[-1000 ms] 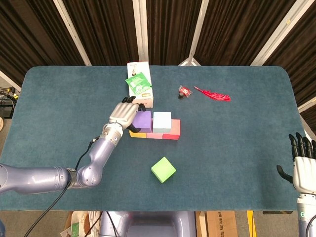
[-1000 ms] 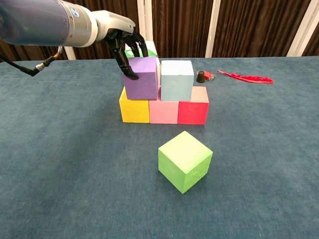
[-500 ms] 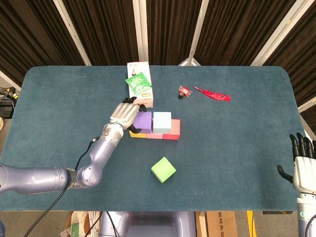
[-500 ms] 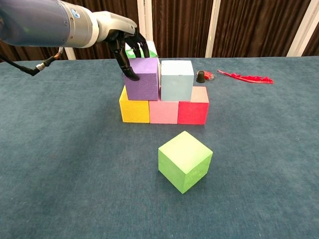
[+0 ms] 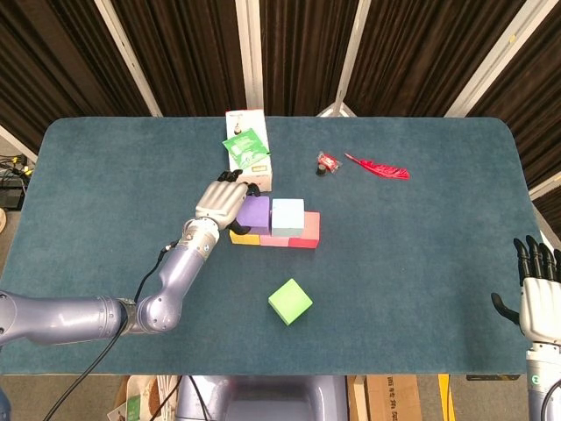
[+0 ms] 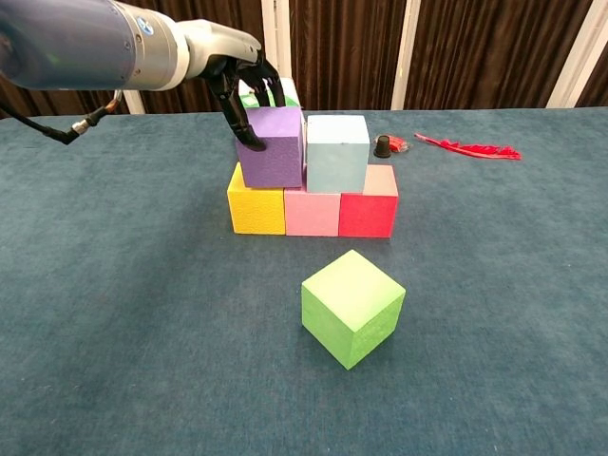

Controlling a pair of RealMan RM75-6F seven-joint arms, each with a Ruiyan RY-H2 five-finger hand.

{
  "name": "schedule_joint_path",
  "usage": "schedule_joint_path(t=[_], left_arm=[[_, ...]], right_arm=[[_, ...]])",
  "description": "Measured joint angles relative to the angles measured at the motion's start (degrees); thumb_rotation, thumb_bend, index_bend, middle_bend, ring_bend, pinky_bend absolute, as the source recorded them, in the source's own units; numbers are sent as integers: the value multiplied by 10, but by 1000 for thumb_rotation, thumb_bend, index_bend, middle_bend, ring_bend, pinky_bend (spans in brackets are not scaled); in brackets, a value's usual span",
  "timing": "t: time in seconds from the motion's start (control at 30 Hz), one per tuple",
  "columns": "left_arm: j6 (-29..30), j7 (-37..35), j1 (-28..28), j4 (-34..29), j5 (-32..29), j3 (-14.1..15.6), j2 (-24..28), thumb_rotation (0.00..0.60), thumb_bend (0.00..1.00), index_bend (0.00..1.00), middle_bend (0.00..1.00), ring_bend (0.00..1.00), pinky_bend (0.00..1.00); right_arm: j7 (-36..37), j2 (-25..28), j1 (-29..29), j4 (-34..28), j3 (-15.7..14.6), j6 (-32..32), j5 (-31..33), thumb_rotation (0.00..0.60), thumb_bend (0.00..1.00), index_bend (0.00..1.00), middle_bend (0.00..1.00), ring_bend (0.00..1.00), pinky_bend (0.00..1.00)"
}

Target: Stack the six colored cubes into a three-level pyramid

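Purple foam cube (image 5: pixel 254 213) sits on the second level in the head view, and the left hand (image 5: pixel 221 200) holds it from above, dark fingers draped over its far and left edges. Just right of that hand's fingers stands the pale blue foam cube (image 5: pixel 287 215), touching the purple one. Beneath them runs the bottom row, of which slivers of the yellow cube (image 5: pixel 244 238) and the pink cube and more of the red cube (image 5: pixel 309 230) show. The lime green foam cube (image 5: pixel 290 301) lies alone, well nearer the robot than the hand. Beyond the hand lies a white box with a green label (image 5: pixel 248 158). The right hand (image 5: pixel 536 289) hangs at the table's near right corner, fingers spread and empty, its wrist cut off by the frame.

In the chest view the left hand (image 6: pixel 245 100) grips the purple cube (image 6: pixel 272 147) between thumb and fingers, over the seam of the yellow cube (image 6: pixel 256 211) and the pink foam cube (image 6: pixel 313 213). I cannot tell whether the cube rests fully or hovers slightly. The risk, as I judge it: lifting the fingers off could drag the purple cube leftward, leaving too narrow a seat for the green cube (image 6: pixel 352 306), or nudge the blue cube (image 6: pixel 337 152) off the red cube (image 6: pixel 368 205). In this view the box behind is mostly hidden by the hand and the purple cube.
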Motion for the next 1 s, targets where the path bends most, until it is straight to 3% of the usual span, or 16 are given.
schedule_joint_path(t=[1.0], left_arm=[[-5, 10, -2, 11, -10, -1, -10, 600, 358, 332, 255, 0, 0]], right_arm=[[-3, -1, 0, -2, 2, 0, 5, 600, 242, 5, 44, 0, 0]])
